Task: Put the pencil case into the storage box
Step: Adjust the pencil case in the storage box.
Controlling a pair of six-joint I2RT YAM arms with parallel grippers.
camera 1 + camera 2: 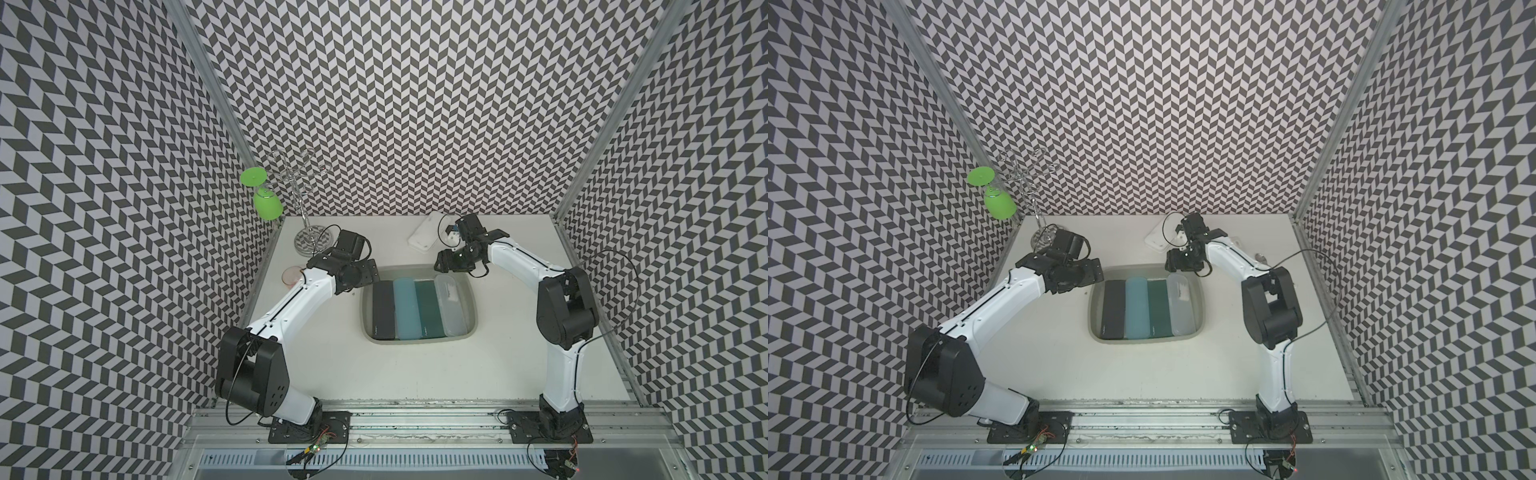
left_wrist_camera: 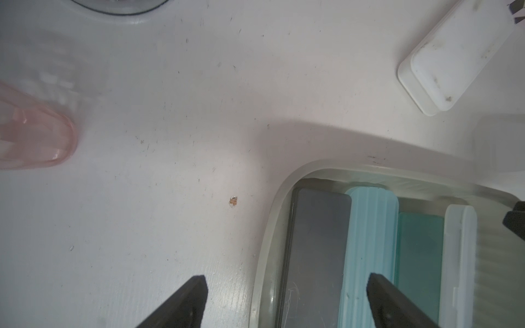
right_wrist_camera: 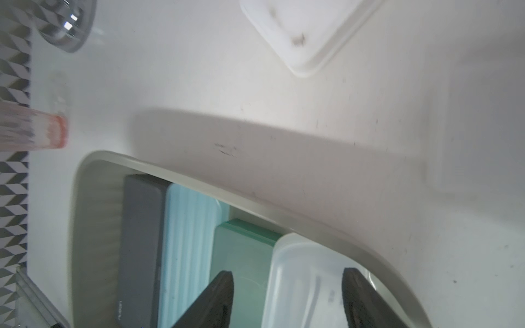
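Left fingers point(image 2: 184, 306) spread wide, empty, hanging over the far-left corner of the storage box point(image 1: 365, 309): one tip over bare surface point(image 2: 170, 142), the other over the light blue case point(image 1: 405, 307). Right fingers point(image 3: 218, 295) at a middling gap above the box's far-right corner, one tip over the green case point(image 1: 429, 307), the other at the outer edge of the clear case point(image 1: 451, 303). They don't touch it; nothing clamped, and it lies flat in the box. Box holds four cases side by side: black case point(image 1: 383, 309), light blue, green, clear. White pencil case point(image 1: 424, 237) isn't in yet. It lies diagonally on the surface beyond the box's far rim, by my right wrist. Pink cup point(image 1: 291, 276) sits beside my left arm.
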